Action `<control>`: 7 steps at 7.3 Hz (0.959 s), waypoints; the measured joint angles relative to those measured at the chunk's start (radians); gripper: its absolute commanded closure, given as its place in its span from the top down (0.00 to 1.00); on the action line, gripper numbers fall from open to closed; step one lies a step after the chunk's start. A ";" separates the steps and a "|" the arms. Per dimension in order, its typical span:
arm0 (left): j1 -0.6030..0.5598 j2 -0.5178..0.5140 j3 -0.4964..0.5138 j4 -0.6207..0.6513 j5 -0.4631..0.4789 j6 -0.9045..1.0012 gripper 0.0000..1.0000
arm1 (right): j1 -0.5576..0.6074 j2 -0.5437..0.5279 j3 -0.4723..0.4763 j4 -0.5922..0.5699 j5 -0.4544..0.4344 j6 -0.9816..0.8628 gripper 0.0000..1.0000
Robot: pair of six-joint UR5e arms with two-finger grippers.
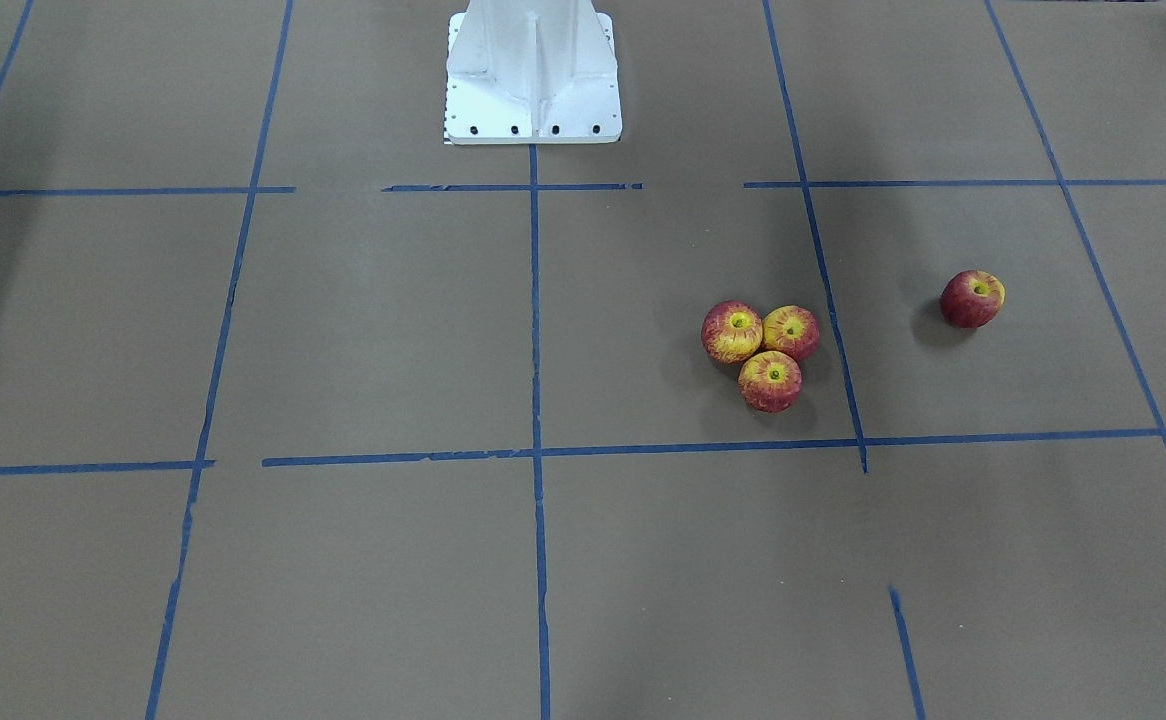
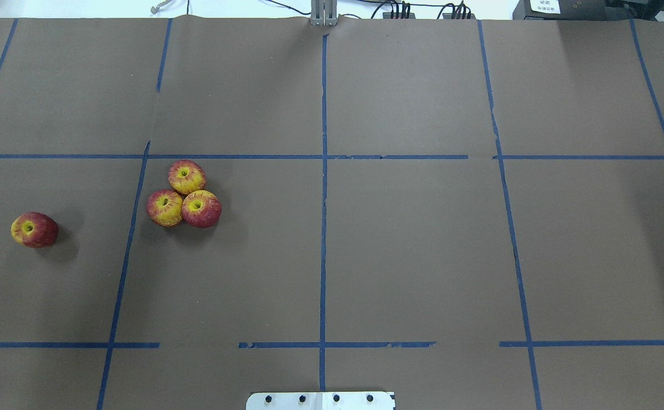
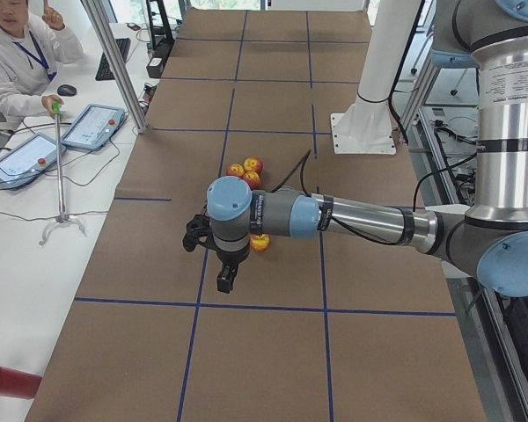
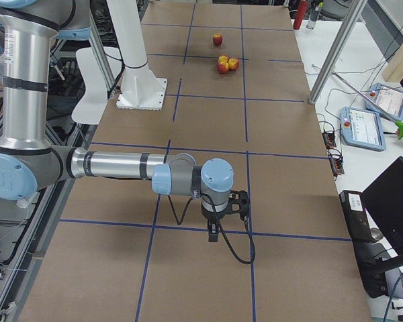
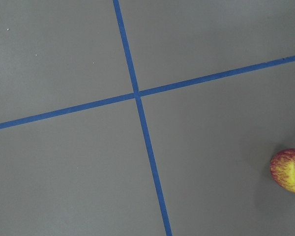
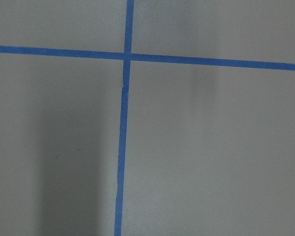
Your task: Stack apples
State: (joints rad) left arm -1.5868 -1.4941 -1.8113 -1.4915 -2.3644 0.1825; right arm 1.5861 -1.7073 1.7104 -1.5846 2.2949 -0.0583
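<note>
Three red-and-yellow apples touch in a cluster on the brown table: one [image 2: 187, 177], one [image 2: 164, 208] and one [image 2: 201, 209], stem dimples up; the cluster also shows in the front view [image 1: 770, 381]. A darker fourth apple [image 2: 35, 230] lies alone further to the robot's left, also in the front view [image 1: 972, 298] and at the left wrist view's right edge [image 5: 290, 170]. My left gripper [image 3: 223, 280] hangs above the table near this lone apple [image 3: 260, 243]. My right gripper [image 4: 215, 232] hangs far from the apples. I cannot tell whether either gripper is open or shut.
The white robot base [image 1: 533, 80] stands at the table's robot-side edge. Blue tape lines [image 2: 323, 171] grid the brown table cover. An operator [image 3: 13, 53], tablets [image 3: 92, 127] and a metal pole [image 3: 114, 61] are beside the table's far side.
</note>
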 measured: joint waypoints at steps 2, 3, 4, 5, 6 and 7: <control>0.001 0.003 -0.003 0.002 0.000 -0.003 1.00 | 0.000 0.000 0.000 0.000 0.000 0.000 1.00; 0.004 -0.001 0.004 0.001 0.000 -0.013 1.00 | 0.000 0.000 0.000 0.000 0.000 0.000 1.00; 0.009 -0.009 0.009 -0.019 -0.002 -0.036 1.00 | 0.000 0.000 0.000 0.000 0.000 0.000 1.00; 0.020 -0.012 0.024 -0.081 -0.004 -0.054 1.00 | 0.000 0.000 0.000 0.000 0.000 0.000 1.00; 0.051 -0.011 0.047 -0.173 -0.007 -0.092 1.00 | 0.000 0.000 0.000 0.000 0.000 0.000 1.00; 0.123 -0.010 0.058 -0.263 -0.007 -0.190 1.00 | 0.000 0.000 0.000 0.000 0.000 0.000 1.00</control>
State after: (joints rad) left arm -1.4640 -1.5045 -1.7532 -1.7548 -2.3711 -0.0075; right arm 1.5861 -1.7073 1.7104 -1.5846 2.2948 -0.0583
